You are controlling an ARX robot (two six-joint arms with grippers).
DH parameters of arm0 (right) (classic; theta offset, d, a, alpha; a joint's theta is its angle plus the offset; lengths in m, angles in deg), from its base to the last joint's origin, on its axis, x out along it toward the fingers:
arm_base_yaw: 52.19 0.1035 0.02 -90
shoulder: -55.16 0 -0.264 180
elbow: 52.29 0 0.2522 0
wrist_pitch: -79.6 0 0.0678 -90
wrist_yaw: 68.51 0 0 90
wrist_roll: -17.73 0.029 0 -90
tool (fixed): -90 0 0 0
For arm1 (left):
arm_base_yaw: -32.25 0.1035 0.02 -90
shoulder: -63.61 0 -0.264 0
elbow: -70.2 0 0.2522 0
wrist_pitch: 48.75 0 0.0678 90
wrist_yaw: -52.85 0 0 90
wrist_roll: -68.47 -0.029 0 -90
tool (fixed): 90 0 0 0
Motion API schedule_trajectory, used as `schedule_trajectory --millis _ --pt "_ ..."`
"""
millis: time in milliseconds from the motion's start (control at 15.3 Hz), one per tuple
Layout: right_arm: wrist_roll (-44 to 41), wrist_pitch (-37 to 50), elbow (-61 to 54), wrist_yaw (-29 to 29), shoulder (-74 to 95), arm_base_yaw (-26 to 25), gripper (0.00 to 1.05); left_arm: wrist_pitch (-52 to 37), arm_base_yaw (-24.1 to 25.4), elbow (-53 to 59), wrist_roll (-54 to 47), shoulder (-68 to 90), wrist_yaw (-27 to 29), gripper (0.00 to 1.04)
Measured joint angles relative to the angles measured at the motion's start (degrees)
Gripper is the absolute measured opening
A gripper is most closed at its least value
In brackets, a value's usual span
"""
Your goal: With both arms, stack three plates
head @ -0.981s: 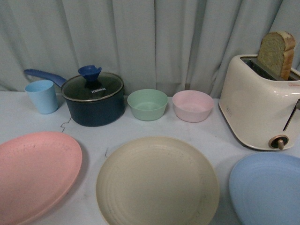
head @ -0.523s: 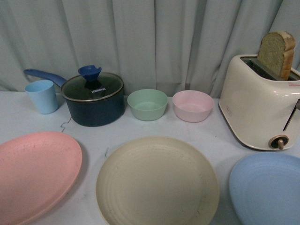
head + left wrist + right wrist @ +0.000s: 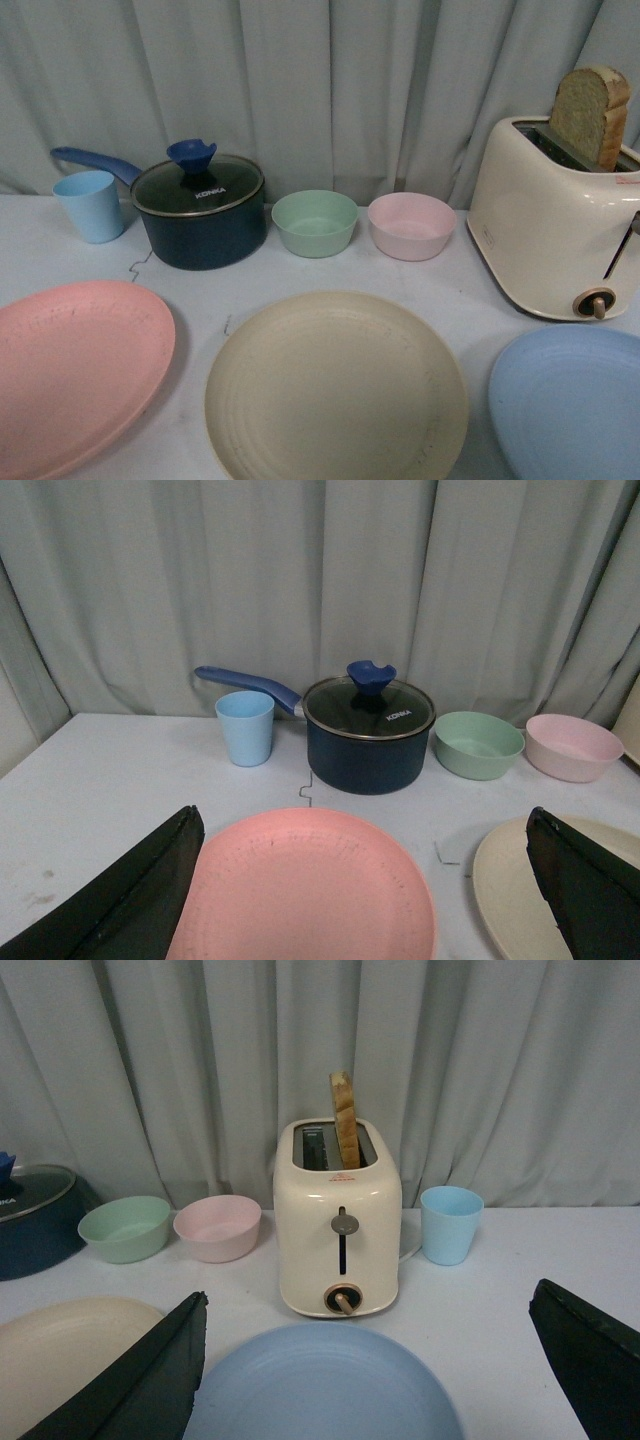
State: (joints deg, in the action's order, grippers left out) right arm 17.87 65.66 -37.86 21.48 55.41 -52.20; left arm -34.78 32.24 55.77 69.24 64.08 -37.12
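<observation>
1. Left gripper (image 3: pixel 362 820), jaws spread wide: round matte pink plate (image 3: pixel 300 890) at 12 o'clock.
2. Right gripper (image 3: pixel 370 1295), jaws spread: round matte light-blue plate (image 3: pixel 320 1385) at 12 o'clock.
3. Round matte beige plate (image 3: pixel 335 385): between both, touching neither.

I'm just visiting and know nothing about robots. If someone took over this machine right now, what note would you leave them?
Left gripper: open, empty, facing the pink plate.
Right gripper: open, empty, facing the light blue plate.
The beige plate lies between those two; all three lie flat and apart.
Done: nothing stacked yet.
Left: stack all three.
</observation>
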Motion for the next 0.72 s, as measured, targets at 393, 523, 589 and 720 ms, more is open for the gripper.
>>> schedule_trajectory --millis 393,523,589,720 --pt "0.0 0.0 0.0 0.0 0.0 0.0 0.98 0.0 0.0 0.0 0.0 0.0 0.0 0.98" --pt "0.0 0.0 0.0 0.0 0.0 0.0 0.98 0.0 0.0 0.0 0.0 0.0 0.0 0.98" --pt "0.0 0.0 0.0 0.0 0.0 0.0 0.98 0.0 0.0 0.0 0.0 0.0 0.0 0.98" --pt "0.0 0.0 0.0 0.0 0.0 0.0 0.98 0.0 0.0 0.0 0.0 0.0 0.0 0.98"
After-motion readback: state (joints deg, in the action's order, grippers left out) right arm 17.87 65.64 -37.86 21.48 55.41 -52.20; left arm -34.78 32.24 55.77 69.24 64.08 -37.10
